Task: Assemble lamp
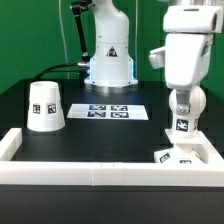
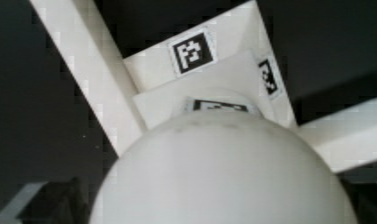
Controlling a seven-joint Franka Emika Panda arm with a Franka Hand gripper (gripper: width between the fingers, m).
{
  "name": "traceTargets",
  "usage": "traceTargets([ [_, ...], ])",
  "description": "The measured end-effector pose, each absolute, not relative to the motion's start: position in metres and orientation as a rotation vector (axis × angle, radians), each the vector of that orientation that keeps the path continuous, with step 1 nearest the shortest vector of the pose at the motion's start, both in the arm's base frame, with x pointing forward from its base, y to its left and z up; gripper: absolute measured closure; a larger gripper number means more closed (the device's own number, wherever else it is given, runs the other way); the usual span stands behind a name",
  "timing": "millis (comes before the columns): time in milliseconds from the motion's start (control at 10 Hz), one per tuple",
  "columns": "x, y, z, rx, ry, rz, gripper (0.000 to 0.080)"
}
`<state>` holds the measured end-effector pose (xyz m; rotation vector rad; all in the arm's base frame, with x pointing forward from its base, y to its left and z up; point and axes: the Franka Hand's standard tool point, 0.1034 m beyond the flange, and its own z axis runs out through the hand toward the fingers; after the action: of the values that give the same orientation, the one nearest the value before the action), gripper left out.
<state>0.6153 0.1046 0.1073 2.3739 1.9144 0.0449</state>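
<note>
The black worktop (image 1: 20, 100) is fenced by the white rail frame (image 1: 90, 170), and my arm (image 1: 185, 50) hangs straight down over its corner on the exterior view's right. The shade (image 1: 45, 106) stands well apart on the left, the marker board (image 1: 112, 111) between. The base (image 1: 172, 156) lies in that corner with the bulb (image 1: 182, 127) upright over it, and my pincer (image 1: 183, 105) is released, jaws wide about its ball top
</note>
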Motion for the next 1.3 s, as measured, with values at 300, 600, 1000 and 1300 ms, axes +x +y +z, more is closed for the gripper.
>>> traceTargets([
  [300, 0.619, 0.113, 0.109, 2.222, 2.048, 0.05, 0.0101],
  [600, 0.618, 0.101, 0.107, 2.064, 2.2, 0.023, 0.0101],
  [1000, 0.62, 0.094, 0.107, 2.075, 2.187, 0.028, 0.0227],
  [1300, 0.619, 0.093, 0.107, 2.128, 2.137, 0.031, 0.0226],
])
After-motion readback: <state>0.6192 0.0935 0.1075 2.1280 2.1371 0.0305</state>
